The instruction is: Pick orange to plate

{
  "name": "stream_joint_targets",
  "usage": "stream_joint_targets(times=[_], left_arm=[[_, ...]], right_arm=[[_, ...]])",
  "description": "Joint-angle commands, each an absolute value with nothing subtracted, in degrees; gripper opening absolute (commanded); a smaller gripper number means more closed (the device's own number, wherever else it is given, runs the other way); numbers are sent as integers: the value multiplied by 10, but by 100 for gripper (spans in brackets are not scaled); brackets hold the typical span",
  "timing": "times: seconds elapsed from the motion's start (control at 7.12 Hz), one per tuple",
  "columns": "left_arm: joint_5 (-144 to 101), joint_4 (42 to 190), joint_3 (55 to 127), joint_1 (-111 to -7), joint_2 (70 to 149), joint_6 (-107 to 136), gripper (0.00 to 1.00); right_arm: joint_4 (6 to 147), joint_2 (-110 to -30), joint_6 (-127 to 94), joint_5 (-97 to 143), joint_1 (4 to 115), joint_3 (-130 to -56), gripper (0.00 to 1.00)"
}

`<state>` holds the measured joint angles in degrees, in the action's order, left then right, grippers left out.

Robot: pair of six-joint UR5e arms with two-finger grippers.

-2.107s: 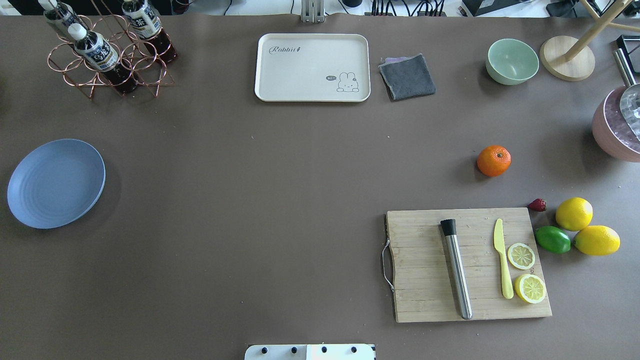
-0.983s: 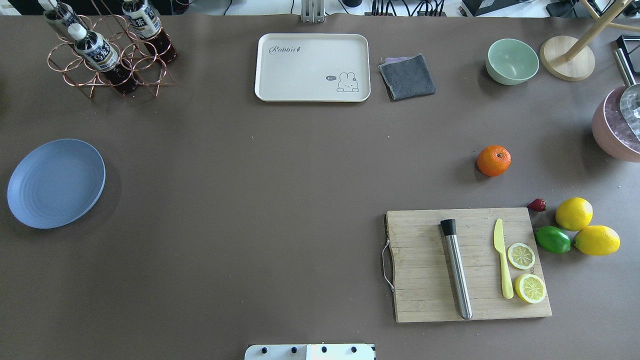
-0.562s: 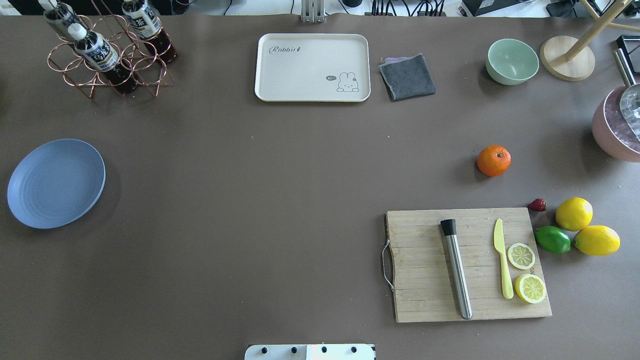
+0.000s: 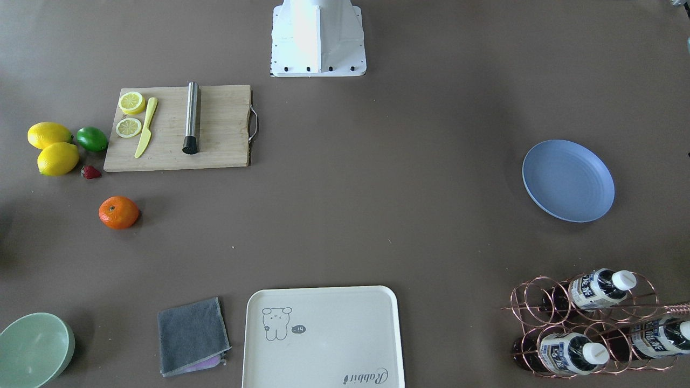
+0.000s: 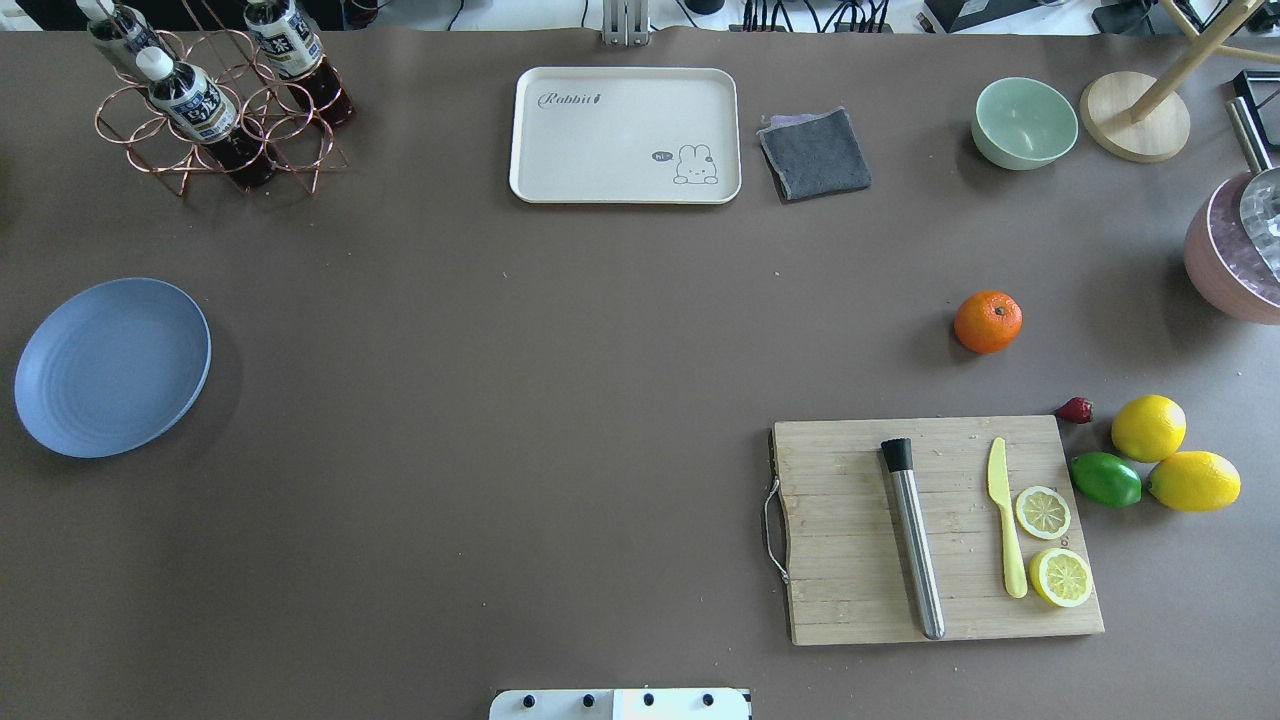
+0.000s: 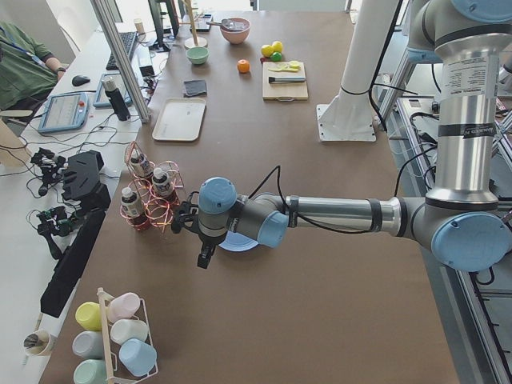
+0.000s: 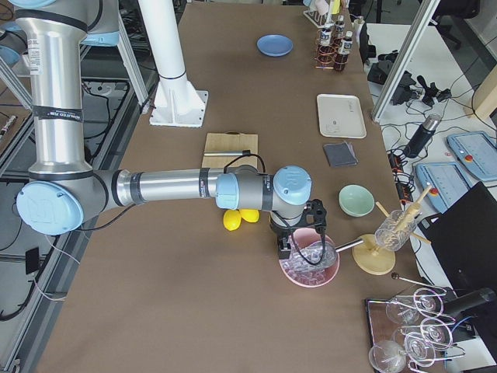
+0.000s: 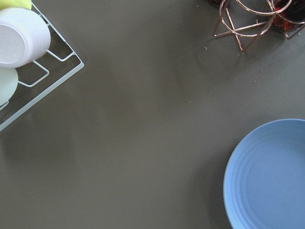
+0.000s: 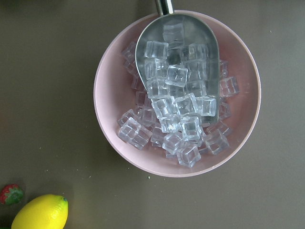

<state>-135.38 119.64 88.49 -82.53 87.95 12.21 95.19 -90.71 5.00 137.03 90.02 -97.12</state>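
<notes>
Over the counter's point(image 5: 560, 400) left end, the left jaws hang from the left arm point(image 6: 336, 212) near the edge of the plate point(image 5: 112, 366). Only the side view shows them, and they are open. At the right end, the right jaws on the right arm point(image 7: 171, 185) hover above a pink bowl point(image 9: 107, 90) holding ice cubes point(image 9: 176, 75) and a metal scoop point(image 9: 152, 33); they are open too. The orange point(image 5: 988, 321) sits on the counter's right half, between the cutting board point(image 5: 850, 560) and the green bowl point(image 5: 1024, 122), near a strawberry point(image 5: 1075, 409). It is round and shows no long axis. Its green stem spot faces up, tipped slightly toward the far edge. The plate lies flat, well apart from the orange.
</notes>
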Motion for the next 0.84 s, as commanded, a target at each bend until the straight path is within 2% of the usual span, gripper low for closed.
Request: stream_joint_targets(times=[0.0, 0.28, 0.7], left_arm=[[-1350, 1409, 777, -747, 889, 298, 98], [-1289, 1463, 760, -681, 891, 357, 98], [-1288, 1467, 754, -641, 889, 357, 98]], right_arm=[[952, -904, 50, 1370, 899, -971, 100], [950, -903, 50, 1371, 898, -974, 100], [896, -904, 49, 1371, 898, -952, 100]])
